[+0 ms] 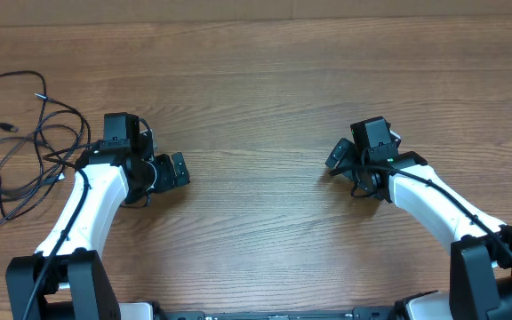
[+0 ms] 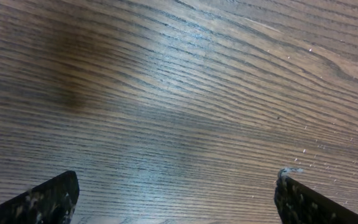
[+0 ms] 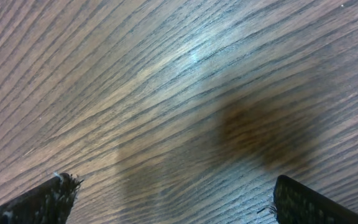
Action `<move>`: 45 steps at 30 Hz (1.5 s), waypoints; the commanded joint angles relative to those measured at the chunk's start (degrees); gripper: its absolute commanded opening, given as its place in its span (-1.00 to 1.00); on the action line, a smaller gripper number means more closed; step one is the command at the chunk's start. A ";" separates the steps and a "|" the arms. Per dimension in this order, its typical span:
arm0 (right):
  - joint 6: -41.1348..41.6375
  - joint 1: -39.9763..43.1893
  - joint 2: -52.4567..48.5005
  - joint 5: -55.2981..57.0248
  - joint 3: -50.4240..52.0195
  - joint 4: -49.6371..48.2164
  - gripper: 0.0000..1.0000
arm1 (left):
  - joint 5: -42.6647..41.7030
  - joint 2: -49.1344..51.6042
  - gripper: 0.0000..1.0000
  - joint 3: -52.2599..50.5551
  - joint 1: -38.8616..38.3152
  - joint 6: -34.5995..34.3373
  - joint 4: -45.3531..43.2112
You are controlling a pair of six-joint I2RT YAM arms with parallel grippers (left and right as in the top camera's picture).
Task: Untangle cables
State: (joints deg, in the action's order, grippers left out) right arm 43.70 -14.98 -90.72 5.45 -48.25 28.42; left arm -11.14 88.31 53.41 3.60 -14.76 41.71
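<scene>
Fingertips of the left gripper: nearest to us in the left wrist view. Two dark fingers sit at the lower corners, spread wide, with only bare wood between them and nothing gripped.
Fingertips of the right gripper: much the same in the right wrist view. The jaws are spread fully, and between them we see only wood grain and a dark shadow patch.
Cables: we see them from overhead alone. They lie on the table at the left edge of the frame, just left of the left arm.
Long axis: the loose tangle runs roughly top to bottom, from a wide loop in the upper left down to a strand at the lower left.
Ends: two small plugs lie inside the upper loop. They are too small for us to say which way they point.
Grippers from above: they face each other across the middle of the frame, well apart, and neither touches a cord.
Hidden: the tangle's right side meets the left arm, and we cannot tell whether cords pass under it.
Cut off: two strands leave the frame at the left edge.
Hard to make out: how many cords there are and how they cross.
</scene>
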 commanded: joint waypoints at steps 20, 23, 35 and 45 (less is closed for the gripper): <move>-0.11 0.26 -0.17 0.94 0.42 -0.24 0.99 | -0.31 0.46 1.00 -0.66 -0.24 1.03 -0.20; -0.11 0.26 -0.17 0.94 0.42 -0.24 1.00 | -0.31 0.46 1.00 -0.66 -0.24 1.05 -0.20; -0.11 0.26 -0.17 0.94 0.42 -0.24 1.00 | -0.33 0.68 1.00 -0.66 -0.24 1.03 -0.20; -0.09 0.26 -0.17 0.94 0.42 -0.24 1.00 | -0.33 -10.64 1.00 -0.66 -1.49 1.05 -0.17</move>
State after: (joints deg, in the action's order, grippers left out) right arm 43.70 -14.98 -90.72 5.54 -48.25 28.38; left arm -11.16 82.87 52.97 2.92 -14.76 41.74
